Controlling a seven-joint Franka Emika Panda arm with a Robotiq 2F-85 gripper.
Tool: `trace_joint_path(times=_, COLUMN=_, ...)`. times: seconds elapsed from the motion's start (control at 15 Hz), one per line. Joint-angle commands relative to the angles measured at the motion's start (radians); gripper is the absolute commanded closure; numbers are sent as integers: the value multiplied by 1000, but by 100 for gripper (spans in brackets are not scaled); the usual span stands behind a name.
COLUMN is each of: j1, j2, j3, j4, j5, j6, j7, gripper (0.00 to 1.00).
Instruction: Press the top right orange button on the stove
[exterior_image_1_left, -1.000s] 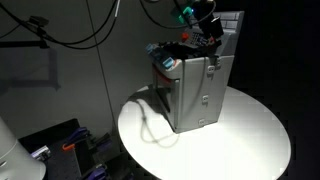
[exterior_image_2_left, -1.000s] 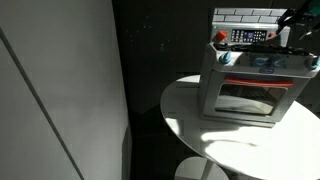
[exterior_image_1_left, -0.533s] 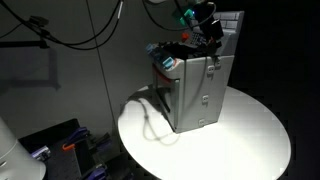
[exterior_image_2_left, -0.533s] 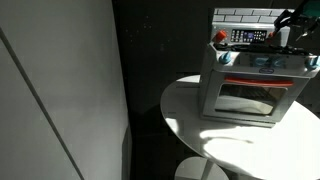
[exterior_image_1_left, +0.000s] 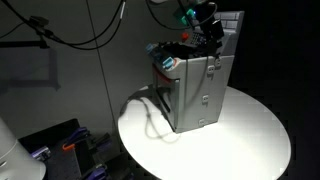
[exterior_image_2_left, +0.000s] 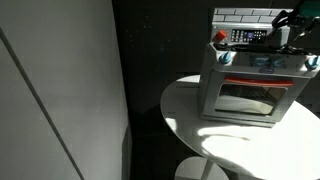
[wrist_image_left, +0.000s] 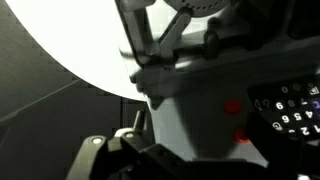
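The stove (exterior_image_1_left: 195, 90) is a small grey toy oven on a round white table; it also shows in an exterior view (exterior_image_2_left: 250, 85) with its front door and handle. Its white tiled back panel (exterior_image_2_left: 245, 15) carries a dark strip with a keypad (exterior_image_2_left: 250, 36) and orange-red buttons. My gripper (exterior_image_1_left: 207, 30) hangs over the stove's top at the back panel, at the right end of the strip (exterior_image_2_left: 284, 30). In the wrist view two orange buttons (wrist_image_left: 232, 105) (wrist_image_left: 241, 137) lie close ahead, beside the keypad (wrist_image_left: 290, 110). The dark jaws (wrist_image_left: 170, 160) look open and empty.
The round white table (exterior_image_1_left: 250, 130) (exterior_image_2_left: 200, 130) holds the stove. A red knob (exterior_image_2_left: 220, 38) stands on the stove's top corner. Cables hang behind (exterior_image_1_left: 100, 40). A pale wall panel (exterior_image_2_left: 60, 90) stands close by. Clutter lies on the floor (exterior_image_1_left: 70, 145).
My gripper has shifted only slightly over the stove's top, toward the button strip. The stove has not moved.
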Motion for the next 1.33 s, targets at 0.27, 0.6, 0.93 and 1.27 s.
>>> trace_joint_path(times=0.27, j1=24, j2=37, j3=-25, j4=63, j5=-13, j6=-36, j7=35, gripper=0)
trace_joint_path(times=0.6, j1=28, j2=53, j3=-35, j4=79, j5=-21, j6=-30, j7=45, gripper=0)
trace_joint_path(times=0.93, j1=32, j2=49, j3=-40, j4=79, j5=-16, j6=-39, j7=48, gripper=0)
trace_joint_path(times=1.27, j1=14, j2=-16, j3=-18, j4=48, j5=37, j6=-164, j7=-24, gripper=0)
